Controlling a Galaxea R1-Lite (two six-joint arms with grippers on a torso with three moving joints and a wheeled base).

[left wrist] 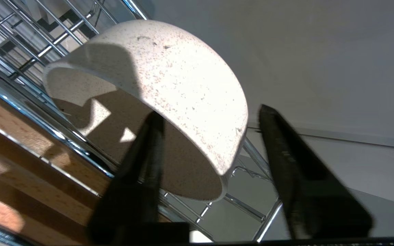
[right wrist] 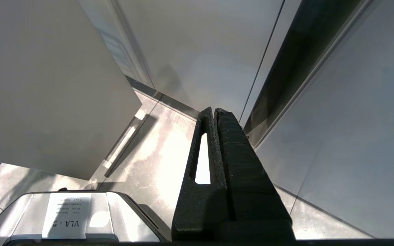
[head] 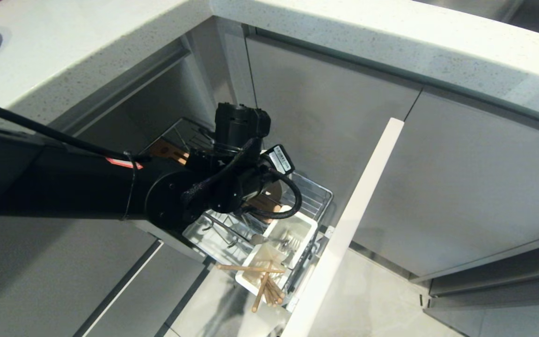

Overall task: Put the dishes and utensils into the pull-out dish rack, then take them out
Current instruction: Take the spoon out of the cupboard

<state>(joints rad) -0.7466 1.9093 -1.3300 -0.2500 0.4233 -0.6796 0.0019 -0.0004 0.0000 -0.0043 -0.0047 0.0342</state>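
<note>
while the right gripper (right wrist: 214, 112) is clenched, left gripper (left wrist: 210, 119) fingers straddle the bowl (left wrist: 169, 85) rim, not yet clamped.

The pull-out dish rack (head: 318, 196) is drawn out from the cabinet. A speckled white bowl (left wrist: 169, 85) is held on edge against its chrome wires beside the wooden strip (left wrist: 22, 164). Chopsticks (head: 265, 285) and silver cutlery (head: 284, 241) are kept in its white utensil cup (head: 309, 229).
</note>
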